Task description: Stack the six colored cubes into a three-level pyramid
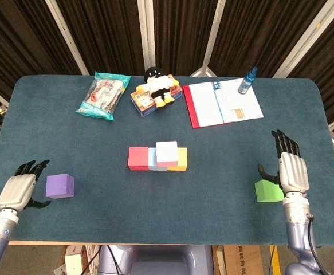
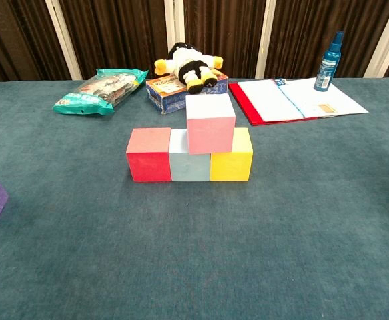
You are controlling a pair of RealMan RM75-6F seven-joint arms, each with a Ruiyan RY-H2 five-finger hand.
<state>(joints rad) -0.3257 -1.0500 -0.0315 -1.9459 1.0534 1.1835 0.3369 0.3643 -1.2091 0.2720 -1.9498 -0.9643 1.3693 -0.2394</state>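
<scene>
Head view, bench (image 1: 224, 189): I see a teal-covered top carrying everything; I read places from its edges.
Open binder (image 1: 221, 103): lies flat near the far edge, right of middle, red cover showing at its left side.
Snack bag (image 1: 103, 95): near the far edge, left of middle.
Boxed item with plush toy (image 1: 154, 87): between the bag and the binder; the toy lies on the box.
Spray bottle (image 1: 247, 80): upright at the binder's far right corner.
Left hand (image 1: 19, 189): by the near-left corner, fingers apart and holding nothing; its thumb side sits just beside the purple cube, and I cannot tell if it touches.
Right hand (image 1: 290, 170): near the right edge, fingers straight and spread, empty; the green cube is just beside its thumb.
Cube row: red cube (image 2: 149, 155), pale blue cube (image 2: 189, 163) and yellow cube (image 2: 233, 159) touch side by side mid-bench.
Pink cube (image 2: 210, 123): rests on top, over the pale blue and yellow ones.
Purple cube (image 1: 60, 185): alone toward the near-left.
Green cube (image 1: 268, 191): alone toward the near-right.
</scene>
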